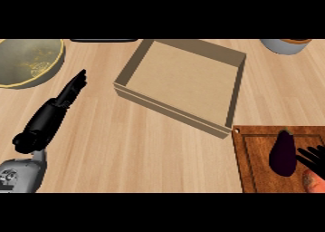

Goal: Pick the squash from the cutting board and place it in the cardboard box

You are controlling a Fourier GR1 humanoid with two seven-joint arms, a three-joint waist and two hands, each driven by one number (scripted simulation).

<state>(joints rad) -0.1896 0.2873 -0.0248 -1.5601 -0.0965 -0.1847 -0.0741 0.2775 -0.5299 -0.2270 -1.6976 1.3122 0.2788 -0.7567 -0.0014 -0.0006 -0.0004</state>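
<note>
A wooden cutting board (255, 158) lies at the lower right. On it rests a dark purple eggplant (283, 152), and an orange, mottled squash (316, 182) shows only in part at the board's lower right corner. My right hand (318, 158) comes in from the right edge just above the squash, its fingers spread toward the eggplant; whether it touches the squash is hidden. The open cardboard box (128, 81) stands up and left of the board, with nothing inside. My left hand (69, 93) lies far to the left with fingers straight, holding nothing.
A large yellowish bowl (24, 61) sits at the top left, just beyond my left fingertips. A grey pot (285, 45) is at the top right edge, and a dark flat object (104, 40) lies at the top edge.
</note>
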